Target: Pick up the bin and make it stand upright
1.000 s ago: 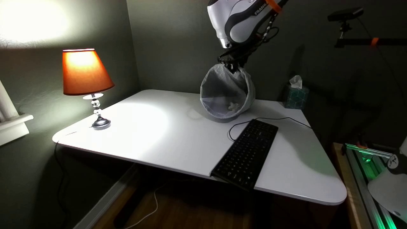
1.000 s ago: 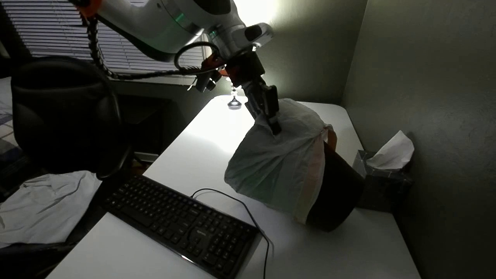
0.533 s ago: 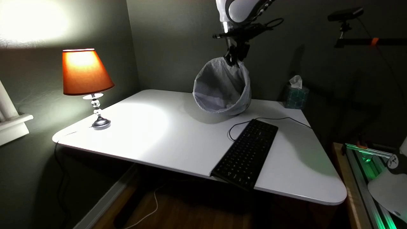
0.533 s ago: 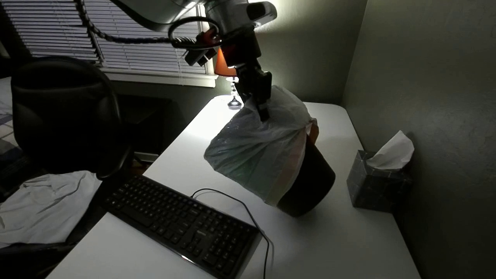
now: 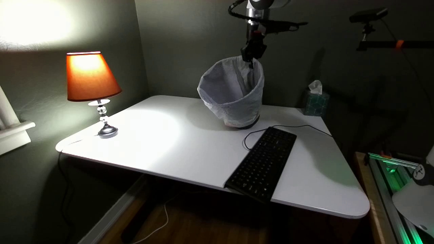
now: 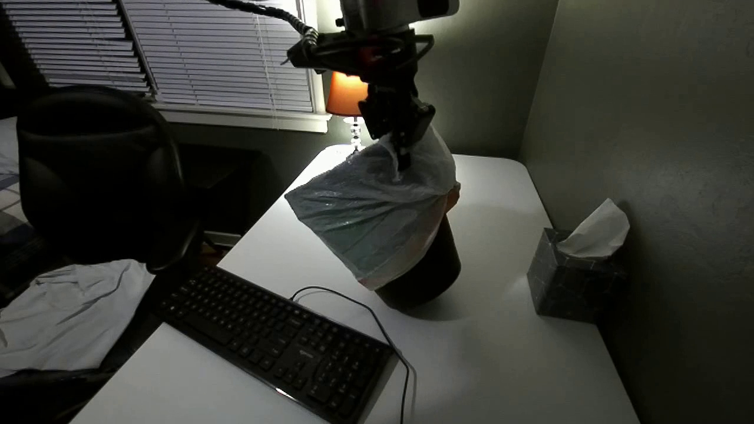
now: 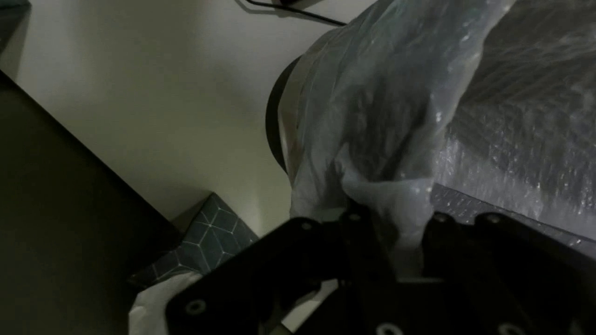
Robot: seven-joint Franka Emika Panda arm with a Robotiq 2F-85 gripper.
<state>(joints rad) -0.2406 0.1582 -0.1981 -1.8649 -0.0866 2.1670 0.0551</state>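
Note:
The bin (image 5: 234, 105) has a crinkly pale liner and a dark base (image 6: 421, 277). It leans over the white table (image 5: 162, 142), its mouth facing up and to the side. Its lower base edge is close to the tabletop; I cannot tell whether it touches. My gripper (image 5: 250, 63) is above the bin and shut on its rim with liner between the fingers; the gripper (image 6: 402, 158) also shows in an exterior view. In the wrist view the liner (image 7: 372, 102) runs between the fingers of the gripper (image 7: 396, 223), and the fingertips are hidden.
A black keyboard (image 5: 264, 162) with its cable (image 6: 377, 324) lies beside the bin. A tissue box (image 6: 571, 277) stands near the wall; it also shows in the wrist view (image 7: 209, 232). An orange-shaded lamp (image 5: 90, 78) stands at a table corner. A black chair (image 6: 100, 176) is beside the table.
The gripper has risen and turned more vertical with the bin rim in it. The bin has tipped up toward upright, and its base has swung away from the tissue box.

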